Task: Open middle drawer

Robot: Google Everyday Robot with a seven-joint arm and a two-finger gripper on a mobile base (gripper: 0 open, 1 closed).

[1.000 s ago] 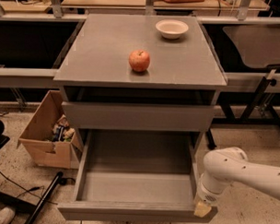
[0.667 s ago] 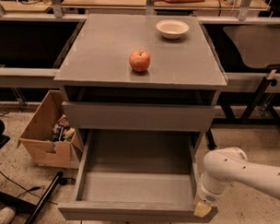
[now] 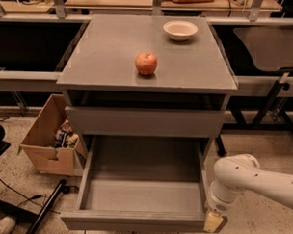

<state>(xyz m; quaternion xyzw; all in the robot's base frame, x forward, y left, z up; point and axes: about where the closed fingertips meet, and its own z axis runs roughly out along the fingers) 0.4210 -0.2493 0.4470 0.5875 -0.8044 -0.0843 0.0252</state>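
Observation:
The middle drawer (image 3: pixel 142 222) of the grey cabinet is pulled far out toward me, and its plain grey box interior (image 3: pixel 144 174) shows nothing inside. Above it, the taller front of the top drawer (image 3: pixel 144 121) stands only slightly out. The lowest drawer is hidden under the open one. My white arm comes in from the right, and my gripper (image 3: pixel 214 221) hangs at the right end of the middle drawer's front panel, low in the view. I cannot tell whether it touches the panel.
A red apple (image 3: pixel 146 63) and a white bowl (image 3: pixel 180 29) sit on the cabinet top (image 3: pixel 105 50). An open cardboard box (image 3: pixel 49 142) with items stands on the floor at the left. Black cables and a pole lie at the lower left. Metal table legs stand at the right (image 3: pixel 267 101).

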